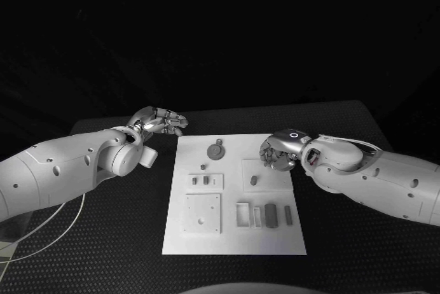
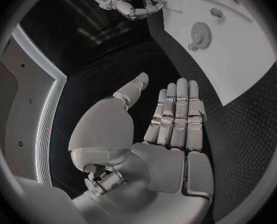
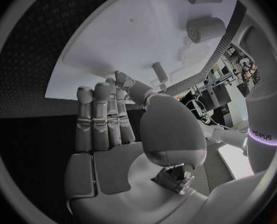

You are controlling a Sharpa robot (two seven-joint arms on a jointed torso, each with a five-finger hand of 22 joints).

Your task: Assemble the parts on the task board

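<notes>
The white task board (image 1: 234, 240) lies in the middle of the black table. On it are a dark gear-like disc (image 1: 216, 151), a small peg (image 1: 203, 167), another peg (image 1: 254, 178) on a raised square, a slotted block (image 1: 205, 180), a square plate (image 1: 201, 212) and several bars (image 1: 271, 214). My left hand (image 1: 161, 122) hovers off the board's far left corner, fingers straight and empty (image 2: 175, 119). My right hand (image 1: 278, 153) is over the board's right edge, fingers curled (image 3: 104, 119), holding nothing. A short peg (image 3: 158, 72) stands just beyond its thumb.
Black textured table (image 1: 110, 256) surrounds the board, with free room on both sides. A thin white cable (image 1: 74, 217) trails beside my left arm. Two grey cylinders (image 3: 205, 29) lie on the board past my right hand. The gear (image 2: 200, 33) lies ahead of my left fingers.
</notes>
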